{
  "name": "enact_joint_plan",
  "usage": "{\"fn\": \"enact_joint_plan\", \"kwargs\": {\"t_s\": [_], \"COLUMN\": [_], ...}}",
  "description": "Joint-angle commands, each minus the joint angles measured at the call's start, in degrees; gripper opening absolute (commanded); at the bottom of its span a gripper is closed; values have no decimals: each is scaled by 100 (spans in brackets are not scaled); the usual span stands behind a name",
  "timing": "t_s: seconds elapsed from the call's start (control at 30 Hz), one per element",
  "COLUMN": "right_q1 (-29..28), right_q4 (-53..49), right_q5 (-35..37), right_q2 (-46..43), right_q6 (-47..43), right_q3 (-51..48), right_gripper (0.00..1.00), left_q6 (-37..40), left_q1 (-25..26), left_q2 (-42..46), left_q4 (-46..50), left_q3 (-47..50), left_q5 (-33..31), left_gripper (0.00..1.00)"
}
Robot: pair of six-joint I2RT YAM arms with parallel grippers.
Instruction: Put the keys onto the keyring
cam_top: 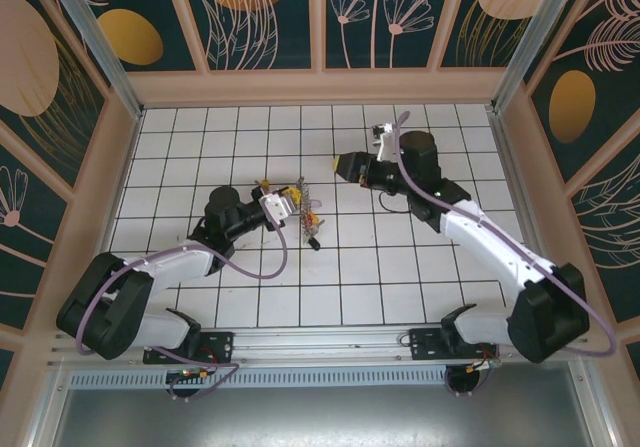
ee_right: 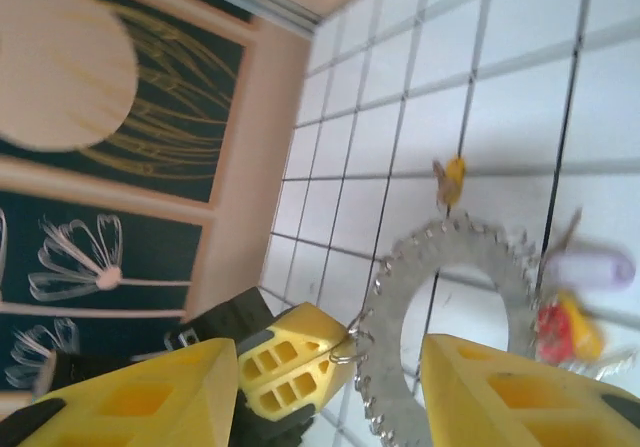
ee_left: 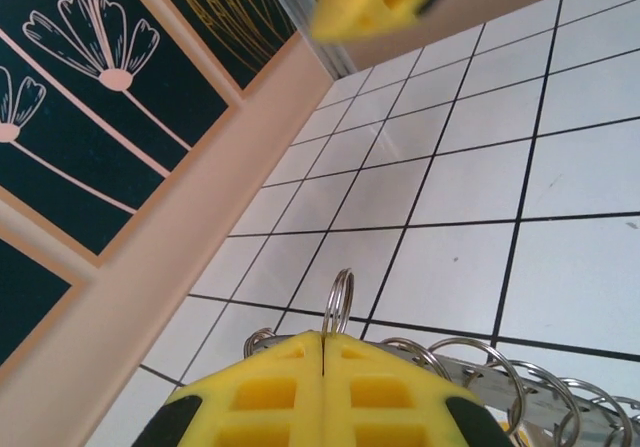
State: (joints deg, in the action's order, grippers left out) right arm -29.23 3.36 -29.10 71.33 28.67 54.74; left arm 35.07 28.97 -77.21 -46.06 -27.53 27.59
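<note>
The keyring [ee_right: 455, 257] is a flat grey ring edged with several small split rings. My left gripper [ee_left: 324, 339] is shut on one small split ring [ee_left: 338, 295] at its rim, holding the keyring [cam_top: 303, 211] up off the tiles. Keys hang from it: a yellow one [ee_right: 452, 179], a pale pink one [ee_right: 590, 267] and a red one [ee_right: 552, 329]. In the top view my left gripper [cam_top: 289, 205] sits left of centre. My right gripper [cam_top: 341, 166] hovers just to its upper right, open, nothing between its fingers [ee_right: 500, 397].
White tiled floor [cam_top: 400, 267] with black grid lines, closed in by peach-framed walls with dark floral panels [cam_top: 265, 7]. The left wall [ee_left: 150, 267] runs well away from the left gripper. Both arm bases stand at the near edge.
</note>
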Motion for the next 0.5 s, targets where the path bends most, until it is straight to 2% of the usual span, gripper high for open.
{"fn": "enact_joint_plan", "kwargs": {"t_s": [0.0,0.07,0.2,0.3,0.47], "right_q1": [84,32,-179,-311,-346], "right_q4": [567,541,-77,-630,-822], "right_q5": [-368,-878,-771,-799,-1065], "right_q2": [-317,-424,-320,-36,422], "right_q6": [-2660,-3877,-5675,-6363,-6520], "right_q3": [-340,-484,-418,-110,250], "right_gripper": [53,54,52,49,47], "left_q6": [-277,-303,-360,-343,-298], "left_q1": [3,3,3,2,9], "left_q2": [304,384,454,405,264], "left_q4": [-46,106,194,247,271], "left_q3": [-286,-346,-418,-486,-567], "left_q5": [513,647,733,854,1157], "left_gripper": [0,0,0,0,0]}}
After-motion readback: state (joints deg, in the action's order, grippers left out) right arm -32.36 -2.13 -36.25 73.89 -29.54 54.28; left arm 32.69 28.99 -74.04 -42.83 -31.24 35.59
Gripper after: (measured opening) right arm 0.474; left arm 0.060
